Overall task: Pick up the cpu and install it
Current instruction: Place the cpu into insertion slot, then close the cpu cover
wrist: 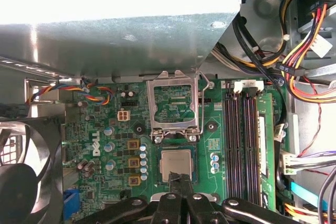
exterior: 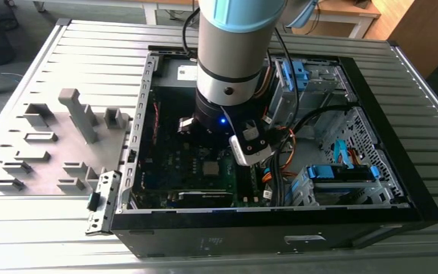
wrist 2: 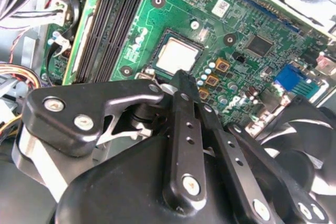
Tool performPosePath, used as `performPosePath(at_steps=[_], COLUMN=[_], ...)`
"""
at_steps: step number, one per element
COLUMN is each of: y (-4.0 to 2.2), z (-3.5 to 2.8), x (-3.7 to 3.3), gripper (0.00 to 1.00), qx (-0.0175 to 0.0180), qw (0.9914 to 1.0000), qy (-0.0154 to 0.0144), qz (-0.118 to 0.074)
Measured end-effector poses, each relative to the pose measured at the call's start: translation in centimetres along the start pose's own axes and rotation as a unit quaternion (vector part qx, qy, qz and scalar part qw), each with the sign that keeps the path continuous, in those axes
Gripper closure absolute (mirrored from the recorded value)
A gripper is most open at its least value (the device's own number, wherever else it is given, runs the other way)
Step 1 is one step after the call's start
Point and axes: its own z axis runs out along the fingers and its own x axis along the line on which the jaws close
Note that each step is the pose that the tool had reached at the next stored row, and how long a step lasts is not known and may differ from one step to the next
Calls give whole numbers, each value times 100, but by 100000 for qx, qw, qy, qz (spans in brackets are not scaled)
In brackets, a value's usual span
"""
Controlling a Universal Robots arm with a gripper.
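1. One arm (exterior: 234, 51) reaching down into open computer case (exterior: 242, 237) on slatted table (exterior: 89, 45).
2. Gripper (wrist: 181, 179) with jaws pressed together in both wrist views, nothing clamped between them.
3. Fingertips just beside near edge of cpu (wrist: 176, 163); touching or not, cannot tell.
4. Cpu lying flat in its socket on green motherboard (wrist: 92, 108), between column of small capacitors (wrist: 143, 163) and long black memory slots (wrist: 244, 135).
5. Metal retention frame (wrist: 175, 103) of socket swung up and open, just beyond cpu.
6. Black fan (wrist: 23, 182) at board's edge; coloured wires (wrist: 310, 24) bundled beyond memory slots.
7. Grey plastic fixtures (exterior: 78, 114) standing on table at exterior view's left, outside case.
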Motion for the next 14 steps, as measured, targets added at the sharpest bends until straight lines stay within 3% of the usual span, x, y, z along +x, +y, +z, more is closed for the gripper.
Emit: performPosePath(at_steps=[2, 3, 14], y=[0, 0, 0], z=[1, 2, 5], x=[8, 9, 3], gripper=[89, 89, 89], qx=[-30, -48, -54], qw=[99999, 99998, 99997], qy=[-495, -597, -710], qz=[30, 43, 72])
